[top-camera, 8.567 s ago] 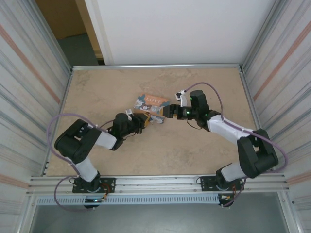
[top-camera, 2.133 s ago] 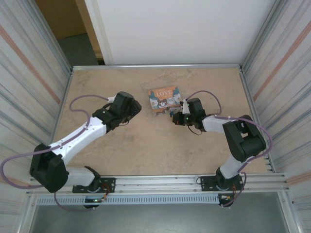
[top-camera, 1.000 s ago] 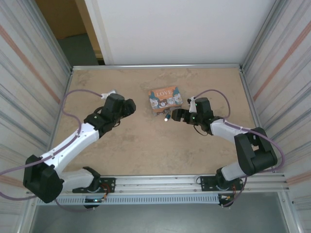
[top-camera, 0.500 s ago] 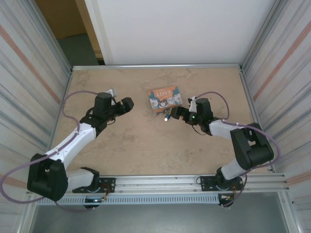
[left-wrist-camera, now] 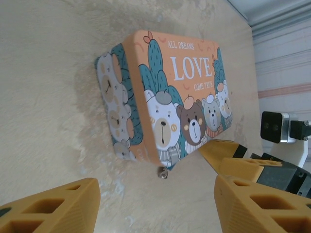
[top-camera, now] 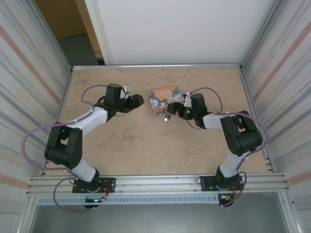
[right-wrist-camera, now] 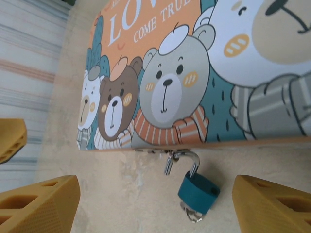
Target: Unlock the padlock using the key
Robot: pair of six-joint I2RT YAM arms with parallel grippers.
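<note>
My left gripper [top-camera: 137, 101] has swung in by the tin [top-camera: 164, 97], right gripper [top-camera: 175, 111] too, both released and empty; padlock [right-wrist-camera: 198, 190] looks sprung

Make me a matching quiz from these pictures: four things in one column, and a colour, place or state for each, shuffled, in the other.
Things:
1 tin box
2 padlock
3 left claw
4 right claw

Descriptions:
A teal body, hooked at the box's front edge
B open, off the box's left end in the overhead view
C orange lid with cartoon bears
D open, pointed at the padlock

Pairs: 1-C, 2-A, 3-B, 4-D
</note>
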